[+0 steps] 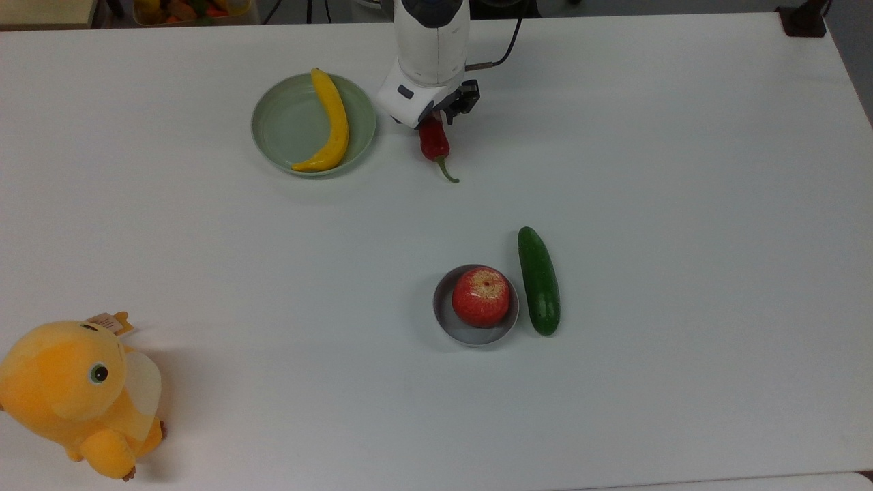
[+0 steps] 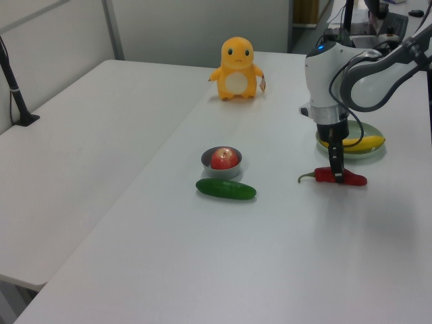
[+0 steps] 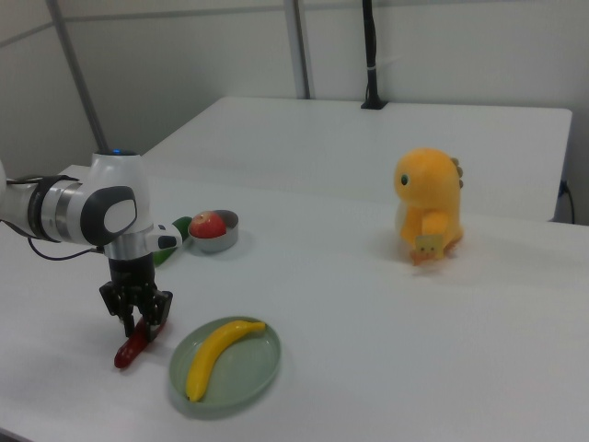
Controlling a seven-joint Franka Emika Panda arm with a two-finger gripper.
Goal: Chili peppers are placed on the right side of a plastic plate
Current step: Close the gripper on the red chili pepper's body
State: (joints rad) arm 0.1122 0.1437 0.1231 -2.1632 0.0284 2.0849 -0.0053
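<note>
The dark-red chili peppers [image 1: 435,142] lie just off the pale-green plastic plate [image 1: 286,126], on the top view's right of it, with the green stem pointing away from the arm. My gripper [image 1: 432,124] comes down from above and is closing around the chili's thick end. The left view has the gripper [image 2: 335,173] closing around the chili peppers [image 2: 352,178] at table level in front of the plate [image 2: 370,130]. From the right view, the gripper [image 3: 138,324] sits over the chili peppers [image 3: 127,354], beside the plate [image 3: 247,382]. A yellow banana [image 1: 332,123] lies on the plate.
A red apple [image 1: 481,296] sits in a small grey dish [image 1: 451,329] mid-table, with a dark-green cucumber [image 1: 539,281] beside it. An orange plush toy [image 1: 75,395] stands at the top view's lower left corner. Bare table stretches across the top view's right half.
</note>
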